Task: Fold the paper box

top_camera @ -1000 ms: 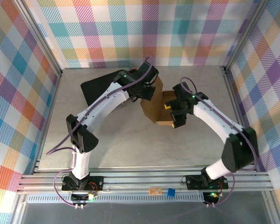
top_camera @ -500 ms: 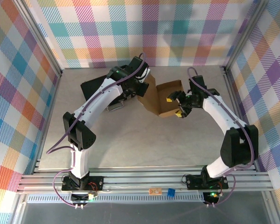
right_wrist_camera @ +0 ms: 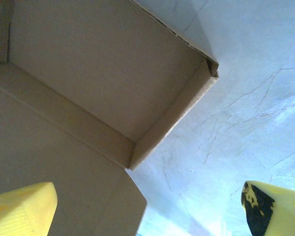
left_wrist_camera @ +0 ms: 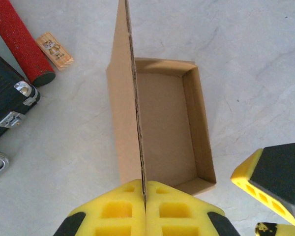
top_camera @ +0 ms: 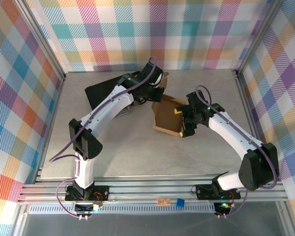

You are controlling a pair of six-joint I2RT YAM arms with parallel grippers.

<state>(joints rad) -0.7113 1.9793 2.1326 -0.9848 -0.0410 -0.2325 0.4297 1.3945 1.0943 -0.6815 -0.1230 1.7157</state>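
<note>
Standing upright, the paper box (left_wrist_camera: 164, 123) lid (left_wrist_camera: 123, 113) sits clamped in left jaws

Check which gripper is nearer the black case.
Left. The left gripper, shut on the upright flap of the paper box, is on the box's side toward the black case; the right gripper, open, is at the opposite side.

This is a robotics lab test cell: 2 arms, the left arm (top_camera: 105, 110) and the right arm (top_camera: 231, 132), are bolted to an aluminium extrusion rail (top_camera: 152, 189) at the near edge of a pale marbled tabletop (top_camera: 137, 152). Slotted metal posts (top_camera: 44, 46) frame the cell, and bright plaid cloth walls (top_camera: 152, 34) close it in on 3 sides.
</note>
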